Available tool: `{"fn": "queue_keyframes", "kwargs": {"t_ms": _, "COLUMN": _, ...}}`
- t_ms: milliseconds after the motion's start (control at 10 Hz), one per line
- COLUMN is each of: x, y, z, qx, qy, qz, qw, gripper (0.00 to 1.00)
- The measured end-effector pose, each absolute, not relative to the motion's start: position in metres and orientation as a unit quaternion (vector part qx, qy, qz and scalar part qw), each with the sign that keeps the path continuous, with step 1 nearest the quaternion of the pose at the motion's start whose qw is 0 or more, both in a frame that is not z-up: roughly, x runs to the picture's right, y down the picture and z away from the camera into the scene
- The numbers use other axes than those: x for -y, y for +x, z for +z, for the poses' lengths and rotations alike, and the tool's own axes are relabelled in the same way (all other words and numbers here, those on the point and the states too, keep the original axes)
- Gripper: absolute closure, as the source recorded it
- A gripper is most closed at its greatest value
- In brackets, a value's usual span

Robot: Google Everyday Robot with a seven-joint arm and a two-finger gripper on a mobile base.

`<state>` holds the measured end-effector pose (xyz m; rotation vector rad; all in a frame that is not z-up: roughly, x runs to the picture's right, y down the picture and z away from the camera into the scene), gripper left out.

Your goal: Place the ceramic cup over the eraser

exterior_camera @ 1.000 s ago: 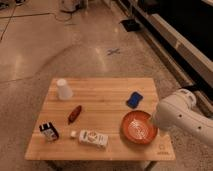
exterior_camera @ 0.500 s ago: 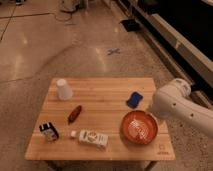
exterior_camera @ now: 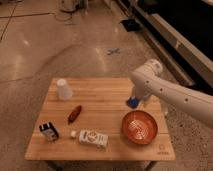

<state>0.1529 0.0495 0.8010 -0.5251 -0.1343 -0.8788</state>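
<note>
The white ceramic cup stands upside down near the table's back left corner. The eraser, a small black block with a white label, lies near the front left edge. My white arm reaches in from the right. My gripper hangs at the table's right side, just beside a blue object. It is far from both the cup and the eraser.
The wooden table also holds a red oblong thing, a white printed bottle lying on its side and an orange-red bowl at the front right. Polished floor surrounds the table, with a dark wall unit at the right.
My arm has swung left and further over the table's right side, from beside the bowl to above the blue object. The objects on the table have not moved.
</note>
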Motion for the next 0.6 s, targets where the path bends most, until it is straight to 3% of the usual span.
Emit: {"fn": "queue_keyframes", "kwargs": {"t_ms": 600, "x": -0.007, "y": 0.036, "z": 0.846, "qx": 0.12, "qy": -0.284, "qz": -0.481, "qw": 0.821, "gripper": 0.46}}
